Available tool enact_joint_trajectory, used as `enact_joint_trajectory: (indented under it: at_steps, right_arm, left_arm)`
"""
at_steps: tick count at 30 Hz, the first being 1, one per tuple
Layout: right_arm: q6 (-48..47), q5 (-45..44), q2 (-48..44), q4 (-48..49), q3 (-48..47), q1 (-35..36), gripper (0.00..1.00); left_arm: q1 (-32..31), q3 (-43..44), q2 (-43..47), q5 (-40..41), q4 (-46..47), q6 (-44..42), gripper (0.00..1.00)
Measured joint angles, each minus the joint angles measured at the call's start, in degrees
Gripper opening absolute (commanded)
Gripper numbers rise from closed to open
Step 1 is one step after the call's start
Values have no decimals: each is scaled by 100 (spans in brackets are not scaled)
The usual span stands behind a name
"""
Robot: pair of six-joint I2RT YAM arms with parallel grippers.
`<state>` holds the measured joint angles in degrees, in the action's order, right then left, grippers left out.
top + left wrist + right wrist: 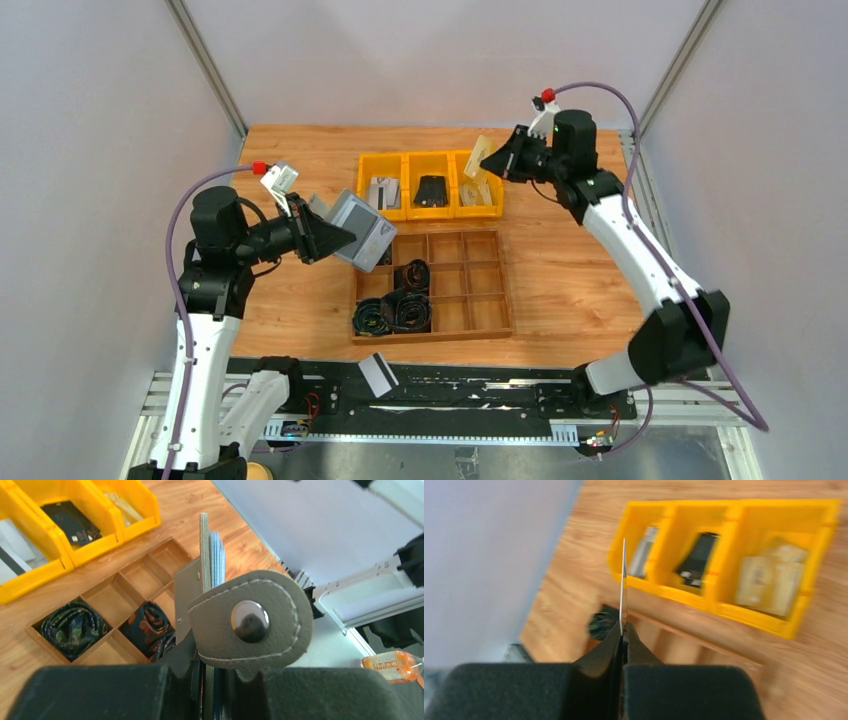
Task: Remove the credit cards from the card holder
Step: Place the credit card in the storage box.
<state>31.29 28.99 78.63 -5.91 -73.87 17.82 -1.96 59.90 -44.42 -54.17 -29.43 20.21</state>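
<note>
My left gripper [335, 238] is shut on the grey card holder [362, 228] and holds it in the air over the wooden tray's far left corner. In the left wrist view my left gripper [215, 680] grips the card holder [250, 625] edge on, its snap flap hanging open. Several credit cards [218, 555] stand in it. My right gripper [502, 160] is shut on one pale credit card [480, 155] above the right yellow bin. In the blurred right wrist view my right gripper [622, 635] pinches this card [623, 585], seen edge on. Another card with a dark stripe [377, 375] lies on the near rail.
Three yellow bins [430, 206] stand at the back: the left holds grey cards [383, 192], the middle a black item [432, 190], the right pale items [480, 192]. A wooden compartment tray [470, 290] holds rolled dark patterned cloth in its left cells.
</note>
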Motion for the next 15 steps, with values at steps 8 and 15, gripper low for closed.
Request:
enact_joint_trajectory:
  at_steps: [8,15]
  right_arm:
    - [-1283,-994,2549,-1539,-2013,-188,0]
    - [-1751,-1115,4260,-2103,-3491,-188,0]
  left_arm:
    - [0,52,-133,-251,-802,-824,4]
    - [0,87,-205,-570,-1043,-1233,4]
